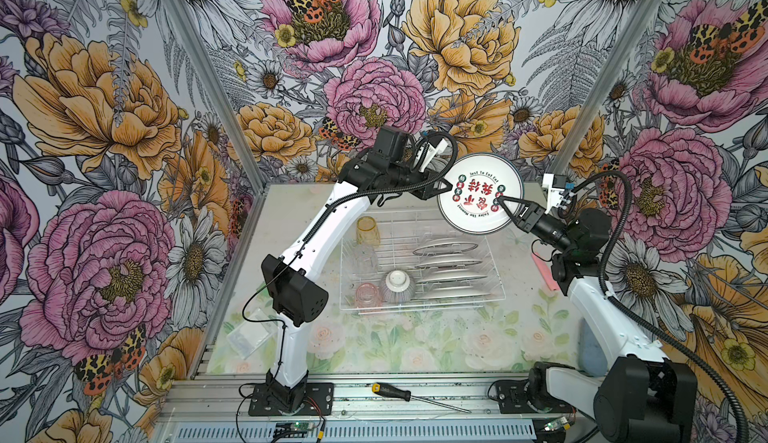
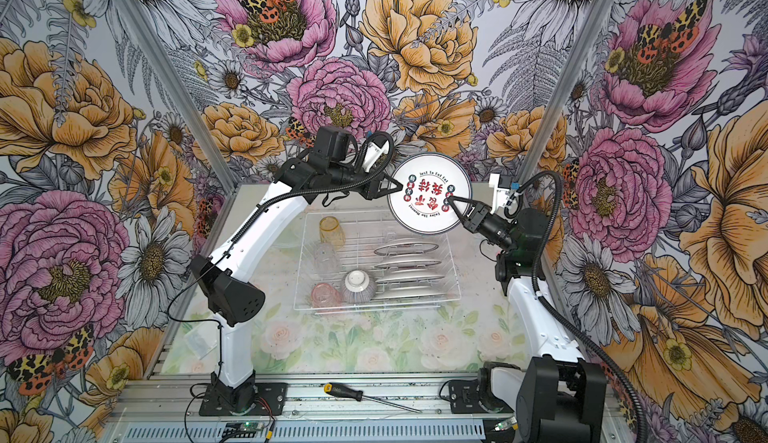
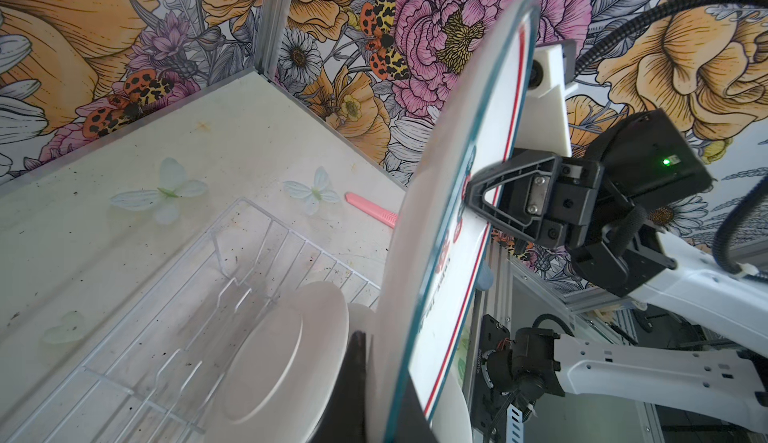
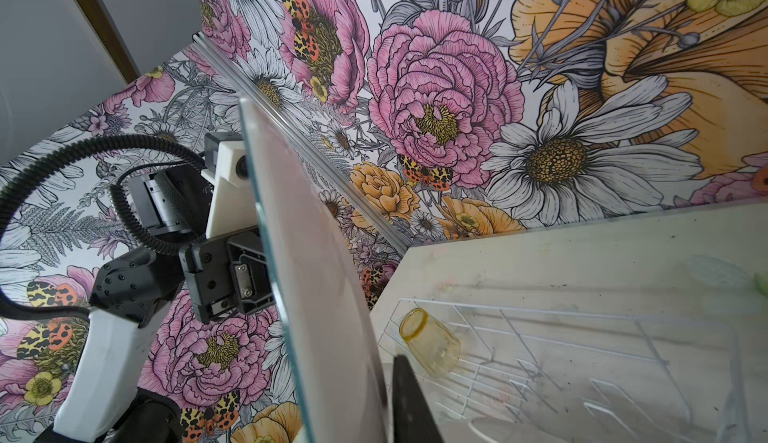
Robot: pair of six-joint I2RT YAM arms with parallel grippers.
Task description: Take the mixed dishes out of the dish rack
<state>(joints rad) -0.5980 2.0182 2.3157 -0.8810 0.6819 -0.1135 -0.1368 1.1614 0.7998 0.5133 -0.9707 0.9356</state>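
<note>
Mid-handover, I'd guess: left claw [image 1: 448,186] and right claw [image 1: 500,200] each pinch opposite rims of one plate [image 1: 471,217], held on edge above the far corner of the dish rack [image 1: 496,262] so it can't swing.

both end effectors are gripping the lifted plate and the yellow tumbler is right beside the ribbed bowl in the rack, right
No: the pink tumbler is beside the ribbed bowl; the yellow tumbler sits apart at the far left corner of the dish rack, as both top views show. The left end effector and right end effector do both grip the lifted plate.
</note>
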